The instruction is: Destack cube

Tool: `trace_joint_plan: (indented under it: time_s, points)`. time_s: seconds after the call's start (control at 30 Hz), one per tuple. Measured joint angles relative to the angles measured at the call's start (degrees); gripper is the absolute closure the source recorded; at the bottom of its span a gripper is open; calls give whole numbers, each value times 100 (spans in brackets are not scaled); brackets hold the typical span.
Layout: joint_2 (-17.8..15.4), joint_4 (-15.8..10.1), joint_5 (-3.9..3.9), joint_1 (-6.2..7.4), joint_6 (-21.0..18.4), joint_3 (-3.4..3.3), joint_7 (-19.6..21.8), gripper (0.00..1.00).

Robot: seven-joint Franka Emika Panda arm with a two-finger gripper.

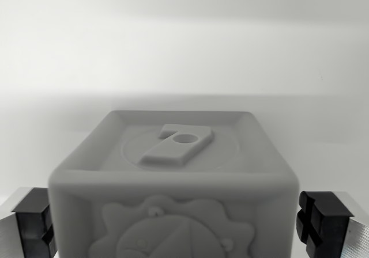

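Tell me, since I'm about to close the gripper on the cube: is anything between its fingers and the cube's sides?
Nothing visible is. The cube sits between the two fingers, with only a narrow bare gap on each side. The gripper is open, straddling it. What lies below the cube cannot be seen.

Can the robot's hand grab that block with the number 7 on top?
Probably yes. The end effector is open, with its fingers on either side of the number 7 cube, and nothing blocks them.
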Motion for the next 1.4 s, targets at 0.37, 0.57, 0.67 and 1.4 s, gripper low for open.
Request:
trace_joint_plan:
  time_s: [0.37, 0.57, 0.67, 1.4]
  points:
    - [-2, 0, 0, 0, -3, 0, 0, 0]
    - [-52, -9, 0, 0, -30, 0, 0, 0]
    - [-111, -26, 0, 0, -63, 0, 0, 0]
    - [-789, -200, 25, -17, -554, 30, -5, 0]
